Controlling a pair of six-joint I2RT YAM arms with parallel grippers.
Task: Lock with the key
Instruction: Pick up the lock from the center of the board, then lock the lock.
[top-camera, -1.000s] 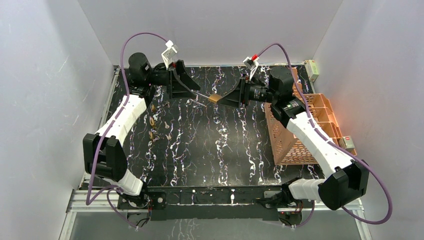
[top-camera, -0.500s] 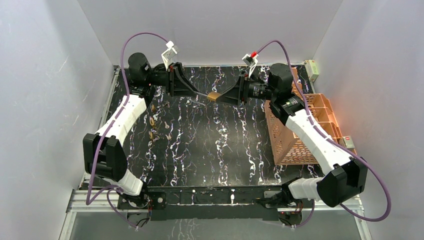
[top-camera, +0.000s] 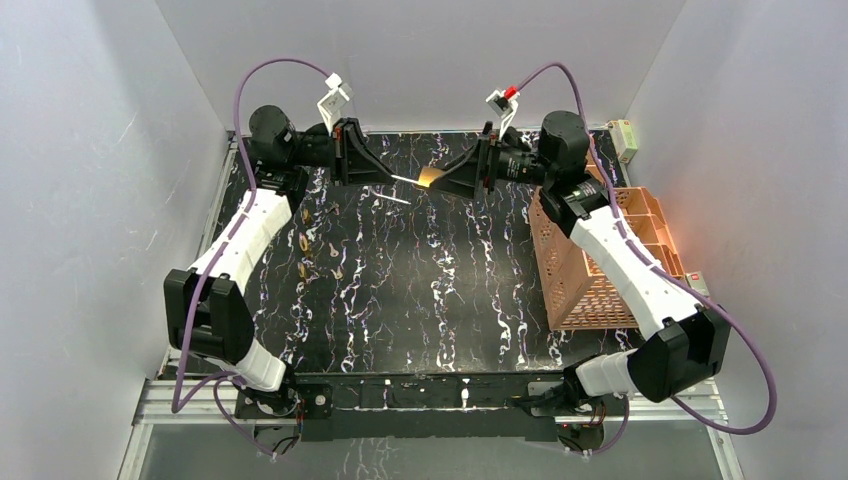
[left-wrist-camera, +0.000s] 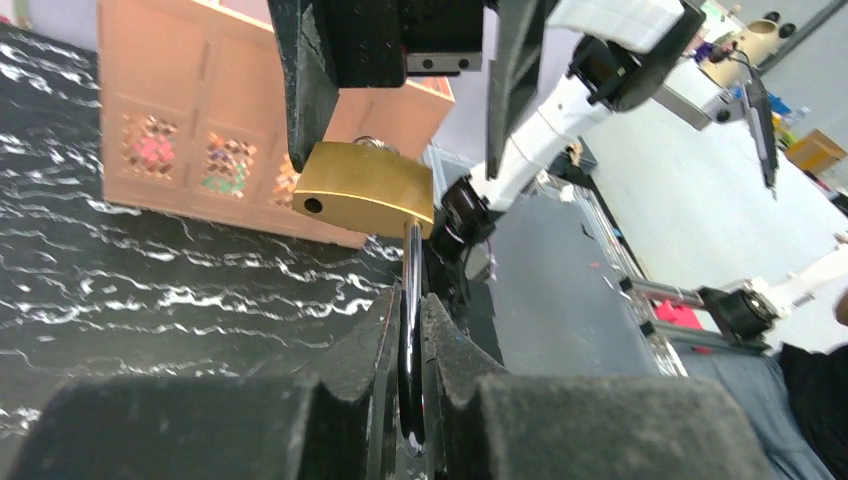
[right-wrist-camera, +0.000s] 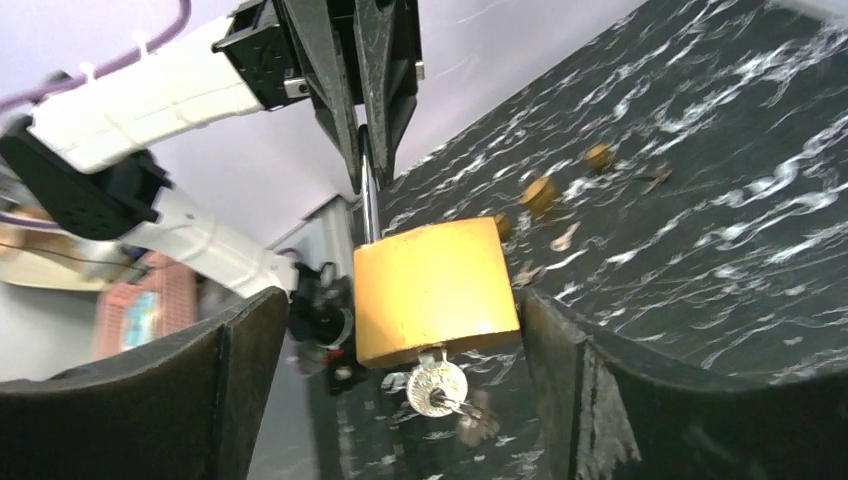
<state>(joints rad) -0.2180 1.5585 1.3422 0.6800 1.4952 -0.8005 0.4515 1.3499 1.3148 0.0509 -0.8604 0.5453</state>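
While the brass padlock (top-camera: 432, 177) hangs in the air above the table's (top-camera: 420, 290) far edge, the left gripper (left-wrist-camera: 408, 330) pinches its shackle (left-wrist-camera: 410, 270); the right gripper (top-camera: 450, 180) stands wide around it, key (right-wrist-camera: 436, 386) in its base.

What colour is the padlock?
The padlock is shiny golden yellow, like brass. It shows best in the right wrist view.

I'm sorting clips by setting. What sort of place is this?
Likely a robotics lab test cell: plain white walls box in a black marbled table, two arms sit bolted to a metal rail, and the left end effector grips a brass padlock by its shackle.
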